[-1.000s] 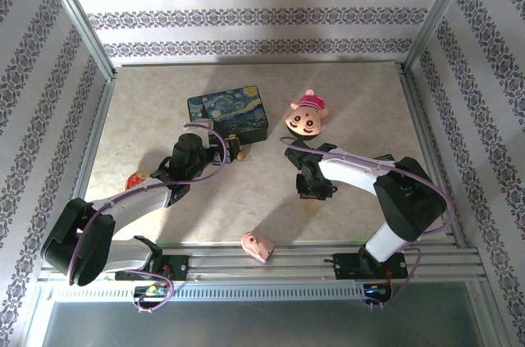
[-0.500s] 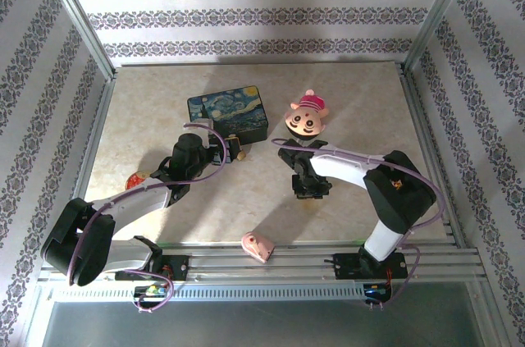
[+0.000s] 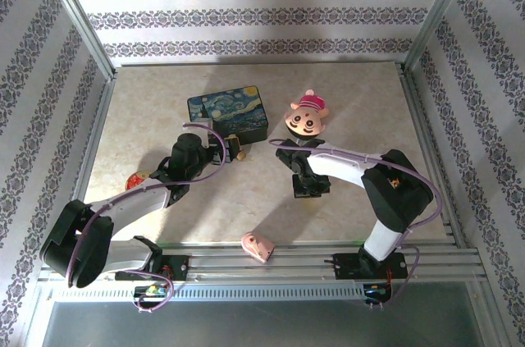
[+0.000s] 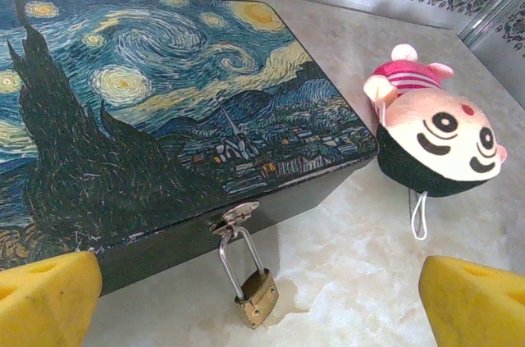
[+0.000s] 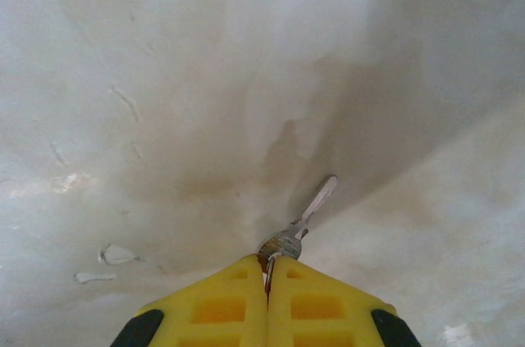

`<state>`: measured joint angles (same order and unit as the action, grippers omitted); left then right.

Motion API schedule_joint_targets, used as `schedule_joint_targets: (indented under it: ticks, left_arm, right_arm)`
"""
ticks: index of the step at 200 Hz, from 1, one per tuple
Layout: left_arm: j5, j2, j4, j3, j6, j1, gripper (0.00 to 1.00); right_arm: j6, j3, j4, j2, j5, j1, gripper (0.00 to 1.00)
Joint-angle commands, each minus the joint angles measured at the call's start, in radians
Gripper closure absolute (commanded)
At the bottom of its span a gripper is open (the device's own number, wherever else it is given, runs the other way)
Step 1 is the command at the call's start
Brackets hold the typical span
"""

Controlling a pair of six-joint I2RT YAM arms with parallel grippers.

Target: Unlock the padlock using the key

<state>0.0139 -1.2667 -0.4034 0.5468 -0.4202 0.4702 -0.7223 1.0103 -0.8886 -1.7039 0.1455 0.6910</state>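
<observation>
Poking from pinched right gripper [image 5: 267, 265]: key [image 5: 310, 212]

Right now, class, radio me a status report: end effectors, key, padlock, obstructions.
Right end effector shut on key. Left end effector open, facing padlock on box. Nothing blocks padlock.

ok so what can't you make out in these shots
- head of the key: right wrist view, pinched inside the right gripper.
- key in the top view: covered by that gripper.
- keyhole of the padlock: left wrist view, not on the side shown; top view, too small.
</observation>
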Motion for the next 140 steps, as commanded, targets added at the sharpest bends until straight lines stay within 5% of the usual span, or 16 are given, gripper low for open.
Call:
schedule_joint_targets:
  ticks: [1, 64, 107, 140]
  left_arm:
    - [-0.006, 0.034, -0.024, 0.004, 0.035, 0.008, 0.01]
    - [0.048, 0.11, -0.039, -0.011, 0.121, 0.007, 0.01]
    - [0.132, 0.174, -0.123, -0.044, 0.17, 0.007, 0.01]
    - [0.278, 0.205, -0.137, -0.037, 0.224, 0.008, 0.01]
  right_arm:
    - [0.008, 0.055, -0.058, 0.066, 0.03, 0.018, 1.0]
    - [0.044, 0.145, -0.053, 0.261, -0.129, -0.01, 1.0]
    - [0.089, 0.145, 0.096, 0.398, -0.471, -0.095, 1.0]
    - [-0.018, 0.029, 0.446, 0.517, -0.838, -0.198, 1.0]
